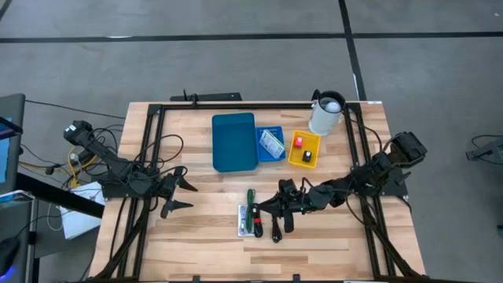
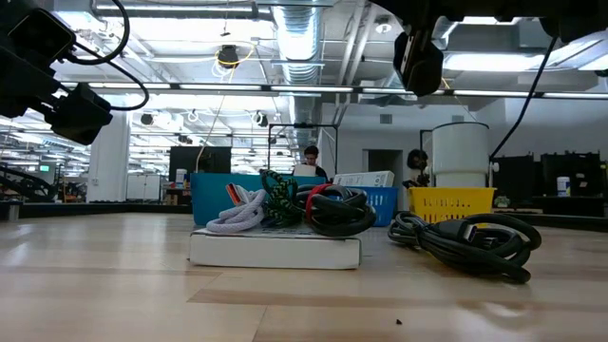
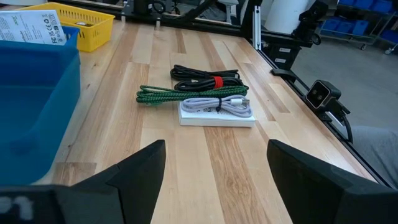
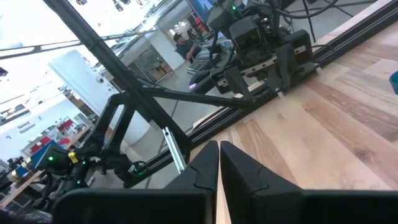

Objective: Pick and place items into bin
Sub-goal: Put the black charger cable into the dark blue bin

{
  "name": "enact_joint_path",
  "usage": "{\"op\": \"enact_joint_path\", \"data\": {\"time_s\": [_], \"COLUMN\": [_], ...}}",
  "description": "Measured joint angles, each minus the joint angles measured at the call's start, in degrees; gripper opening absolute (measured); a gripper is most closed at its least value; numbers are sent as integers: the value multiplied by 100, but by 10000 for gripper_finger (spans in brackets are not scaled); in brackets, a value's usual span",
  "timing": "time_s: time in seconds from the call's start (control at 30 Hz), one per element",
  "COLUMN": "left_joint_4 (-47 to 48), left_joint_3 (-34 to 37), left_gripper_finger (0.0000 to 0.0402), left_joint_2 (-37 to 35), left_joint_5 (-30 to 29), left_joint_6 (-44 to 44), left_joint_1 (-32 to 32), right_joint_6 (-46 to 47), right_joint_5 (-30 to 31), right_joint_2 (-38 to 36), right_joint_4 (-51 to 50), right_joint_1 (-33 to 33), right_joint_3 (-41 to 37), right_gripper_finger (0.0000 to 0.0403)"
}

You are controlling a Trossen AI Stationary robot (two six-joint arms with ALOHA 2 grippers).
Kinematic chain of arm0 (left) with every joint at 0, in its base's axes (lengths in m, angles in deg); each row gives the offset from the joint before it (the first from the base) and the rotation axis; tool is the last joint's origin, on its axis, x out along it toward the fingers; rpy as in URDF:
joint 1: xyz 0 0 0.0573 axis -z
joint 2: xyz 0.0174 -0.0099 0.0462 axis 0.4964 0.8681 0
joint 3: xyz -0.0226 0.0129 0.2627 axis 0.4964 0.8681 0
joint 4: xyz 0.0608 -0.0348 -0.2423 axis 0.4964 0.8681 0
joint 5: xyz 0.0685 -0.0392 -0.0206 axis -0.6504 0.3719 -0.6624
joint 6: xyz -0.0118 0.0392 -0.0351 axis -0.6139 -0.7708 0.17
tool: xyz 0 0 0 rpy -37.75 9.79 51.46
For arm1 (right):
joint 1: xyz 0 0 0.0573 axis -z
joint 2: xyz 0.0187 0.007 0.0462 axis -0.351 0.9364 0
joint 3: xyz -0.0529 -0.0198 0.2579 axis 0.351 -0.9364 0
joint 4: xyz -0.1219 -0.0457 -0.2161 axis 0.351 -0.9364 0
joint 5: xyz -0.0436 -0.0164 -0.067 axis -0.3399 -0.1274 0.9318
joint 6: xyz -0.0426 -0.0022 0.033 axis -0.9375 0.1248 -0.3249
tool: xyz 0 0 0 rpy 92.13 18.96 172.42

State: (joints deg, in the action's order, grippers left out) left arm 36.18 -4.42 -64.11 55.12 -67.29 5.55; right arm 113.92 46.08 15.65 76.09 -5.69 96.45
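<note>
The pick has not begun: both arms hover over the table, neither holding anything. The left gripper point(image 1: 179, 194) hangs spread wide and empty, left of the pile. The right gripper point(image 1: 279, 220) is clenched on nothing, just beside the cables point(image 1: 256, 211), which lie on a white packet point(image 1: 244, 221) near the table's front middle. The blue bin point(image 1: 233, 141) sits behind them. My guess is the right gripper must open, drop onto a cable, grip, then carry it back to the bin
</note>
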Motion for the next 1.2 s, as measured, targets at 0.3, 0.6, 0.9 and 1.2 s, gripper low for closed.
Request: {"op": "enact_joint_path", "data": {"time_s": [0.3,0.6,0.9,1.2], "left_joint_4": [0,2,1,2], "left_joint_3": [0,0,0,0], "left_gripper_finger": [270,270,270,270], "left_joint_2": [0,0,0,0], "left_joint_5": [0,0,0,0], "left_joint_6": [-1,1,0,-1], "left_joint_1": [1,-1,0,-1], "right_joint_6": [4,6,157,591], "right_joint_5": [0,0,0,9], "right_joint_2": [0,2,2,2], "right_joint_4": [-4,-37,-294,-3612], "right_joint_1": [0,0,0,0], "right_joint_3": [0,0,36,1303], "right_gripper_finger": [40,34,8,42]}}
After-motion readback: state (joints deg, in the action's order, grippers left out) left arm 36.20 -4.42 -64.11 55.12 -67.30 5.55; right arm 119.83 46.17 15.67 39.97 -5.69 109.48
